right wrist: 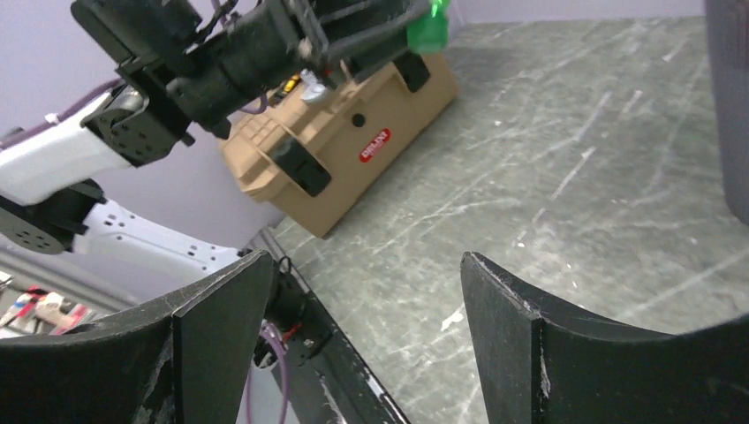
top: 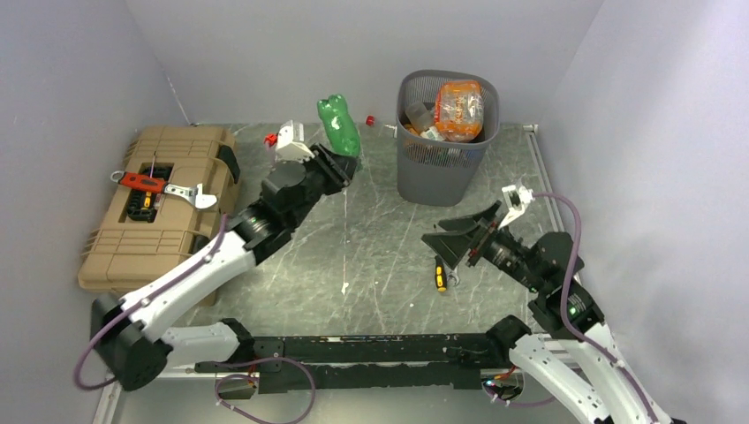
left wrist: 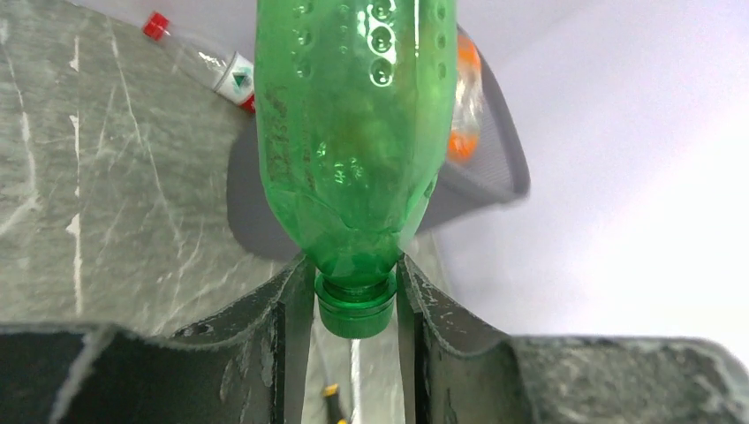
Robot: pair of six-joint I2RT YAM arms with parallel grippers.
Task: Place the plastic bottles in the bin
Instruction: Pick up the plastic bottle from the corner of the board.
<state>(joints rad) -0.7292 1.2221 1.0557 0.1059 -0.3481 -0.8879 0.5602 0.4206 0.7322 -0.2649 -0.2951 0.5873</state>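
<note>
1. Left gripper (left wrist: 353, 269) is clamped on the capped neck of a green bottle (left wrist: 353, 132); the bottle's body sticks up, raised off the table (top: 371, 256)
2. Bin (top: 446, 172) stands at 1 o'clock on the table; the green bottle is near its 9 o'clock side; an orange wrapper (top: 459, 110) lies inside
3. Clear red-capped bottle (top: 382, 125) lies at the bin's 10 o'clock
4. Right gripper (right wrist: 364, 261) gapes wide, holding nothing

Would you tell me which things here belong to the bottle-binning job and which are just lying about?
Job: dark grey mesh bin; green plastic bottle in the left gripper; clear red-capped plastic bottle lying beside the bin.
Lying about: tan toolbox; black-and-yellow screwdriver; red-handled tool on the toolbox.
</note>
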